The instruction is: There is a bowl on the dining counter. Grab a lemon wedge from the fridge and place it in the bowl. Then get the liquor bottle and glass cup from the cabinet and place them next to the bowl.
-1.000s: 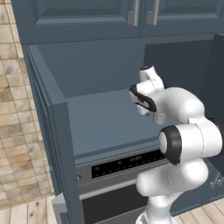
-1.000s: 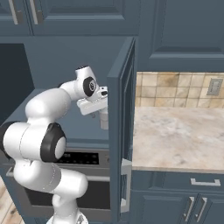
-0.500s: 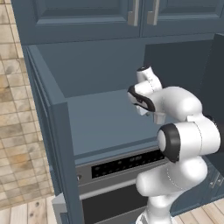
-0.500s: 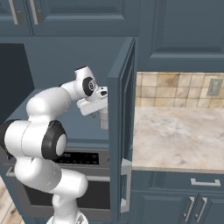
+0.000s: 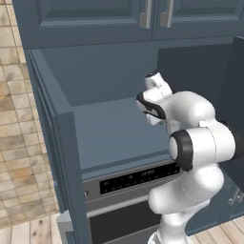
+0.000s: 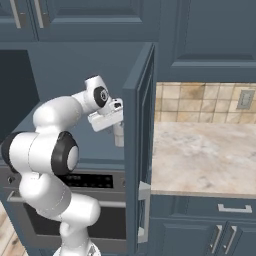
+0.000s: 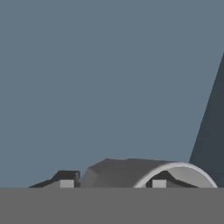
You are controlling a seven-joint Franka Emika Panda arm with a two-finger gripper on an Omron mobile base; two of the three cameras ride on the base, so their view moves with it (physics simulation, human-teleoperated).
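Leftmost in the left base view, a tiled wall [image 5: 16, 143] fills the 9 o'clock edge. Next to it stands the open left door [image 5: 62, 157] of the cabinet [image 5: 109, 71]. The bare shelf [image 5: 114, 128] sits at centre, with the oven [image 5: 133, 178] below it at 6 o'clock. The arm [image 5: 195, 143] rises at 4 o'clock and bends inward, its wrist reaching into the cabinet over the shelf's right part.

In the right base view the arm [image 6: 45, 150] takes the 8 o'clock quarter. Its hand points down just left of centre, with the gripper [image 6: 118, 131] at the top of the cup [image 6: 119, 137]. The cup shows as a small pale grey upright cylinder, close beside the inner face of the open right door [image 6: 142, 140]. Past the door, toward 3 o'clock, lie the counter [image 6: 200, 150] and a tiled backsplash [image 6: 200, 102] with an outlet [image 6: 245, 99].

In the hand view the left fingertip [image 7: 66, 183] sits at 7 o'clock, outside the cup [image 7: 122, 170]. The right one appears within the cup's pale rim at 5 o'clock, so the gripper [image 7: 112, 183] straddles the cup's wall. Whether the fingers press on the wall or stand slack around it, I cannot tell. Behind is the cabinet's plain blue panel [image 7: 109, 78], with a darker panel [image 7: 212, 144] at 4 o'clock.
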